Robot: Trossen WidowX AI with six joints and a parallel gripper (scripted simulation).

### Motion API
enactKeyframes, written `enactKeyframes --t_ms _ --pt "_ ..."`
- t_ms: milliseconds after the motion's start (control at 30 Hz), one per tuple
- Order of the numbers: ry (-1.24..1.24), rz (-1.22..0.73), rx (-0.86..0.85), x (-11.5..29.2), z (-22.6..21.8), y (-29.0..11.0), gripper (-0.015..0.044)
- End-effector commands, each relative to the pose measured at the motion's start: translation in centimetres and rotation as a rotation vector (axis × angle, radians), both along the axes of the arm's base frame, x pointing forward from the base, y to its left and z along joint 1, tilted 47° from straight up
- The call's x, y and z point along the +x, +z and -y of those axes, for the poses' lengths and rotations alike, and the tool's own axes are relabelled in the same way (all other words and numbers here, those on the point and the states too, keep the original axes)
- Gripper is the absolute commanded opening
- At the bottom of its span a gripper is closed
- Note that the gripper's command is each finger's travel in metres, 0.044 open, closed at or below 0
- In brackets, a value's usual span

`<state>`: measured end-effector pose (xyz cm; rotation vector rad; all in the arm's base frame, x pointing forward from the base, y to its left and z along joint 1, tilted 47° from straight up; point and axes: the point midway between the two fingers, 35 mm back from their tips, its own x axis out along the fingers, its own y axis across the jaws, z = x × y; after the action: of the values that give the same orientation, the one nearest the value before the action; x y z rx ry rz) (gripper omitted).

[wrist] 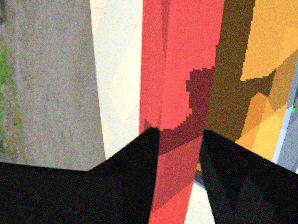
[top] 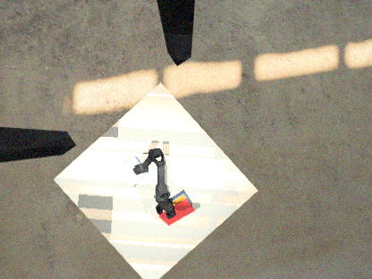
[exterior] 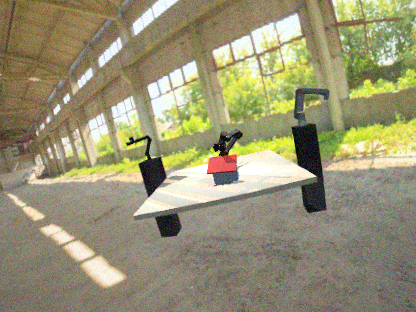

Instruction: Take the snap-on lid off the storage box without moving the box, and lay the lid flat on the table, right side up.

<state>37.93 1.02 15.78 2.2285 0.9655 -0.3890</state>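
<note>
The red snap-on lid (top: 177,215) (exterior: 222,163) (wrist: 176,43) is tilted up off the storage box, with one side raised. The blue box (top: 183,198) (exterior: 226,178) (wrist: 266,43) stands on the table (top: 134,134) (exterior: 270,172), and its yellow-orange inside shows beside the lid. My gripper (top: 164,209) (exterior: 219,149) (wrist: 178,139) is shut on the lid's edge; in the wrist view the red rim runs between the two black fingers. The far part of the lid is out of the wrist view.
Two black posts carrying other robot arms stand at the table's corners, and they also show in the top view (top: 177,27) (top: 31,143). The table's edges drop to a concrete floor (exterior: 250,260).
</note>
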Motion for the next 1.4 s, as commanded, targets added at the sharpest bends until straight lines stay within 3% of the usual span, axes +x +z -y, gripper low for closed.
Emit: enactKeyframes --t_ms 0,1133,1367 --pt "-0.008 0.012 -0.009 0.3 0.7 0.6 0.0000" --pt "-0.008 0.010 -0.010 0.8 3.9 3.5 0.0000" --pt "-0.008 0.011 -0.010 0.5 4.3 2.0 0.0000"
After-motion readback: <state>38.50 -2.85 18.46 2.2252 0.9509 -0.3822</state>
